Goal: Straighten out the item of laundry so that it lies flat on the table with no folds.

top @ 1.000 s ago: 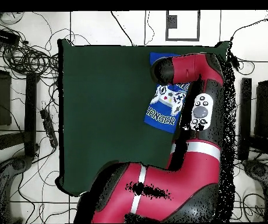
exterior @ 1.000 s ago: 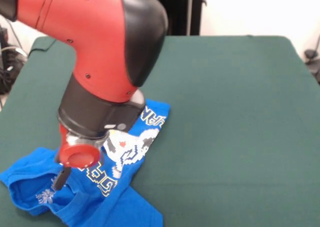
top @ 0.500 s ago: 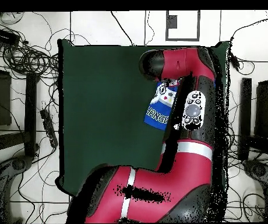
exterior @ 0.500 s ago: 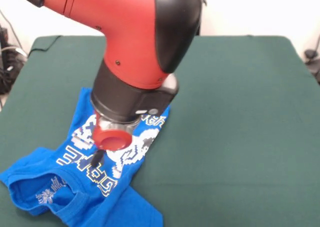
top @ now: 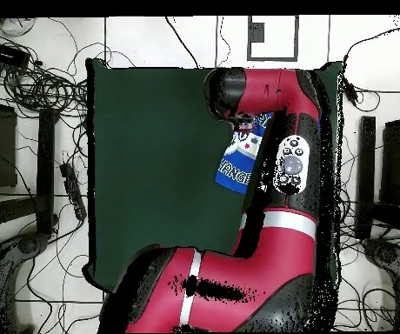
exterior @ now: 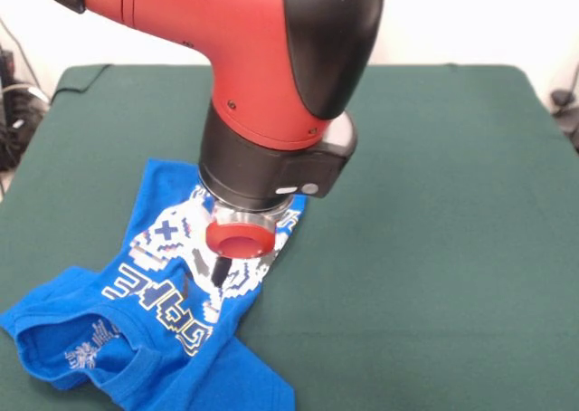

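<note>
While the arm (exterior: 244, 58) hangs low over the shirt (exterior: 154, 302), only one dark tip of the pincer (exterior: 220, 266) shows under the red wrist flange, so I can't tell if it's spread, pressed together, or pinching cloth. The tip sits at or just above the white controller print, mid-chest; contact can't be confirmed. It's moving over the centre, where the fabric lies mostly smooth. The shirt lies directly under the pincer and runs from there toward the camera-side corner of the desk (exterior: 434, 203), close to the edge. It's not flat yet: on the bare-desk side of the pincer, one side is folded under along a diagonal crease, and the hem end beyond the pincer is narrowed, cutting off the lettering. On the camera side of the pincer, the collar and the inner label show face-up, so the neck opening is gaping. One sleeve sticks out flat on the side away from the open desk. The fabric is thin, soft bright-blue knit and should slide easily on the matte dark green desk cloth. In the overhead view the arm covers most of the shirt (top: 238, 170), with just a blue strip with lettering showing.
</note>
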